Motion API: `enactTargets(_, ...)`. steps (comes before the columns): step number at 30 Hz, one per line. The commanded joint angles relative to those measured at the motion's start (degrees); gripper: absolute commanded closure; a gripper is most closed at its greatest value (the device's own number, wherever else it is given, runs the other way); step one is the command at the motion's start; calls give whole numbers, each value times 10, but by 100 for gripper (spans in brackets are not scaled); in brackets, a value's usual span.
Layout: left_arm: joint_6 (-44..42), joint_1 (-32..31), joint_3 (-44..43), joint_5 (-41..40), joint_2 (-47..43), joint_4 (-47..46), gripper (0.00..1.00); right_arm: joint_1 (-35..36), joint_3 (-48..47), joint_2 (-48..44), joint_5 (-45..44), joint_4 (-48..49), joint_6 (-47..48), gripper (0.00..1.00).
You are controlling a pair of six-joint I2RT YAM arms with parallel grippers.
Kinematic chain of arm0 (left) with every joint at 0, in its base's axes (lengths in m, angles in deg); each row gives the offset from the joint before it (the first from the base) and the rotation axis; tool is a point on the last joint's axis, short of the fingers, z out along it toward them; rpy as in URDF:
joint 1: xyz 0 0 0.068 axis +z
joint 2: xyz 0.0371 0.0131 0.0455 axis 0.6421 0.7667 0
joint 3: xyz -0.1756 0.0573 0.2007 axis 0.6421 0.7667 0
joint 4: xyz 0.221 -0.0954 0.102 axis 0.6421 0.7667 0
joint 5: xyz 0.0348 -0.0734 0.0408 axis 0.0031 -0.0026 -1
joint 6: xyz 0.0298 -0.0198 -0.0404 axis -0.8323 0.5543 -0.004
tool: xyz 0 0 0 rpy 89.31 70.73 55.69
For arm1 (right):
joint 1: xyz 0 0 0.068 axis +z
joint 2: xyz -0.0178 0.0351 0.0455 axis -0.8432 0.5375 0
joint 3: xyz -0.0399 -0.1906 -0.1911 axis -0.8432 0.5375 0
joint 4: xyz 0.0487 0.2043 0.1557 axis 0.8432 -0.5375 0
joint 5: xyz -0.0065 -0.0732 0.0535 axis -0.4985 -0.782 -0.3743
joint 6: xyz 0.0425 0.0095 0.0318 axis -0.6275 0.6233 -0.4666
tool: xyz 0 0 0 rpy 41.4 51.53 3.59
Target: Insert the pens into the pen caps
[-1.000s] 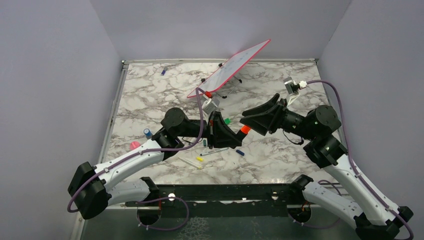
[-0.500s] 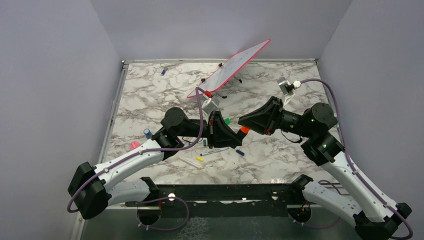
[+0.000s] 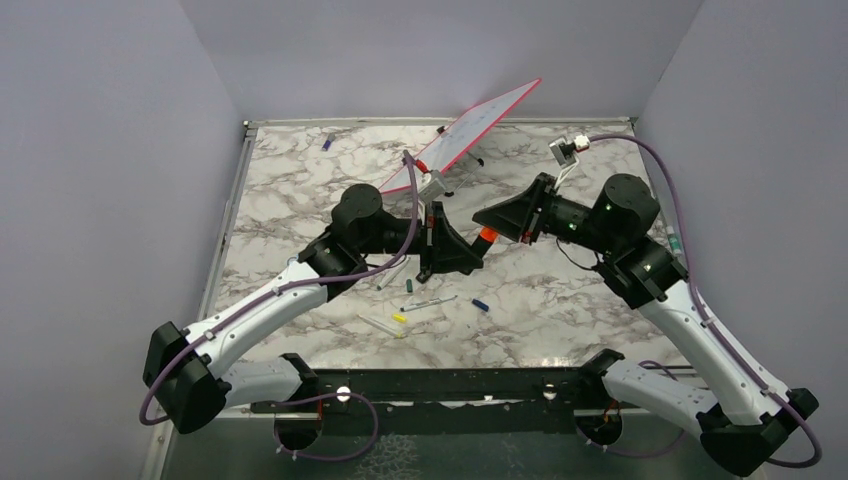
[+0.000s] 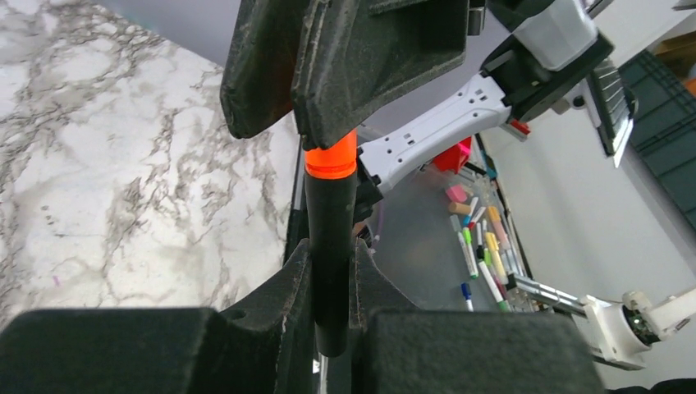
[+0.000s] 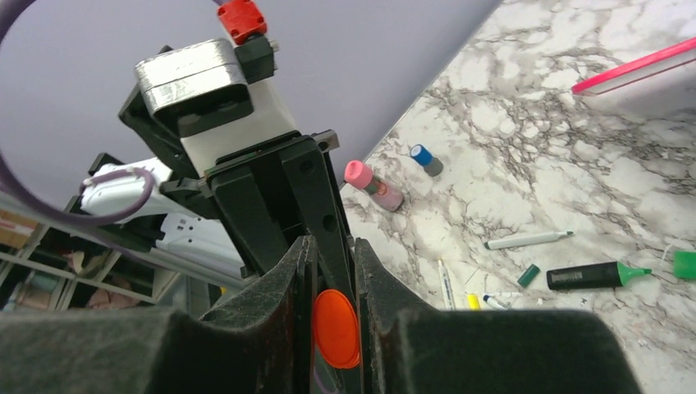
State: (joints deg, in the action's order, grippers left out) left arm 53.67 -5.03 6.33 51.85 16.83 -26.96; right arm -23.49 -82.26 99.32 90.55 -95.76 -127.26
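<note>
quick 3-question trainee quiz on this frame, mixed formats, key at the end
1. True or false: the left gripper is shut on a black-barrelled pen.
2. The cap in the right gripper is: A green, B orange, C yellow.
3. Fill in: the black highlighter lying on the table has a ___ tip.
Key: 1 true; 2 B; 3 green.
</note>
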Motion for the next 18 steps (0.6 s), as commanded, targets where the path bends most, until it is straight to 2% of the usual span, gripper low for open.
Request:
enactTargets(1,-82,13,-93,-88,22,13,100,20,9,30,68,-181,-3,99)
enactTargets(6,-104,15,-121,-99,40,41,100,20,33,42,101,-159,-21,99)
enactTargets(11,-103,28,-156,-113,48,49,100,20,59,46,140,-172,6,99)
enactTargets(18,-49,66,-170,-40,65,5,100,19,64,31,225,-151,14,99)
